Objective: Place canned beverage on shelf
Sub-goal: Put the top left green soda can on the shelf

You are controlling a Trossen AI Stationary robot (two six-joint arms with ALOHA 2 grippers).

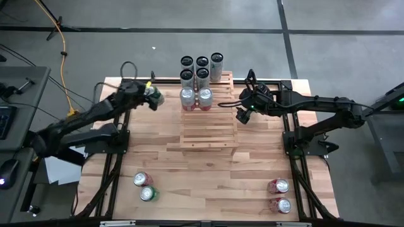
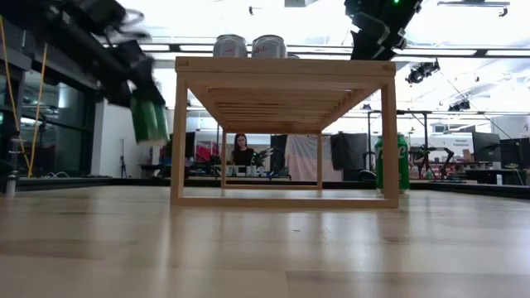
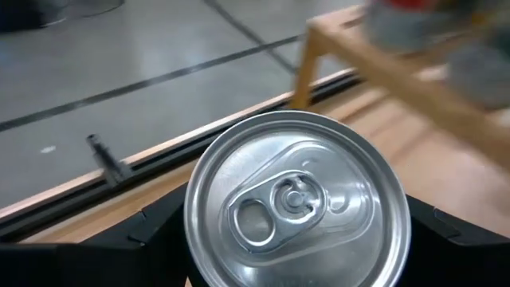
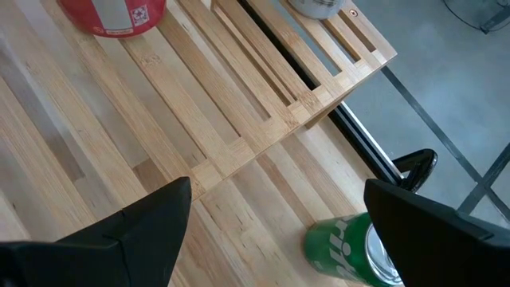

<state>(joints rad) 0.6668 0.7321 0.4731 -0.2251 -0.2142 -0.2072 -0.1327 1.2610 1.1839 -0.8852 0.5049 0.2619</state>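
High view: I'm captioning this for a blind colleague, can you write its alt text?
Seen from above, the left gripper holds a green can left of the wooden shelf, which carries seven cans along its far end. The right gripper waits open at the shelf's right, and two cans stand at each near table corner.

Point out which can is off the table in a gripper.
The green can in the left gripper, held in the air left of the shelf. Every other can stands on the shelf or table.
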